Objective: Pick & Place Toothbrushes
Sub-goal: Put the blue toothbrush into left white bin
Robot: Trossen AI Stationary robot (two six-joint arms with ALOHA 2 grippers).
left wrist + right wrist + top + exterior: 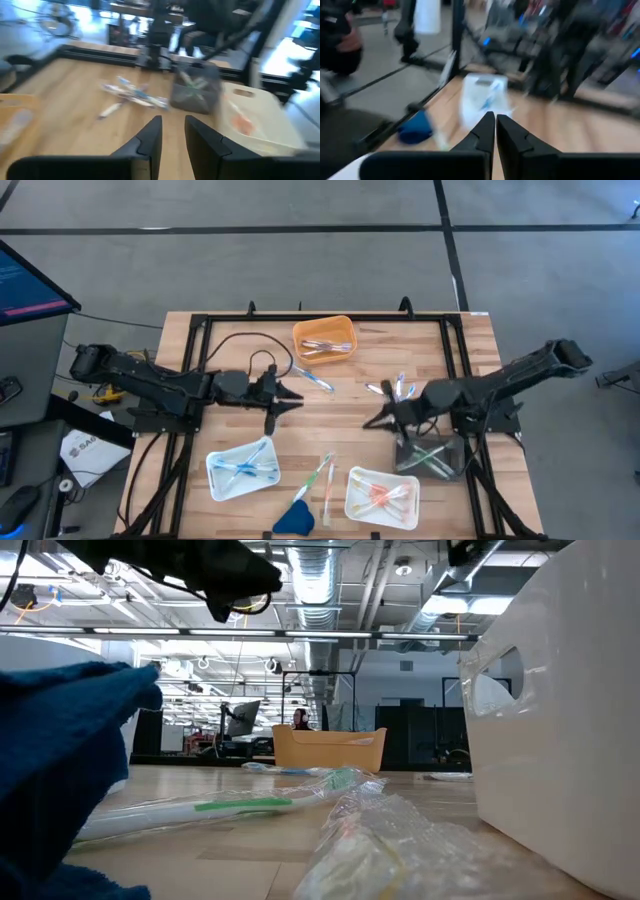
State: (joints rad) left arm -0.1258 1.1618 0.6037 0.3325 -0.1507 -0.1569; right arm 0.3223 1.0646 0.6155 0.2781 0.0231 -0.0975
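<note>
Loose toothbrushes lie on the wooden table: one (315, 377) near the orange tray, a small heap (395, 388) at centre right, also in the left wrist view (132, 95), and two (322, 477) near the front. More toothbrushes lie in the trays. My left gripper (290, 400) hovers left of centre with a narrow gap (173, 135) and nothing in it. My right gripper (375, 418) hovers right of centre, above the table, shut (495, 132) on nothing.
An orange tray (323, 338) stands at the back, a white tray (243, 468) with blue brushes front left, a white tray (380, 495) with orange brushes front right, and a dark tray (430, 455) with green ones right. A dark-blue wedge (295, 518) lies at the front edge.
</note>
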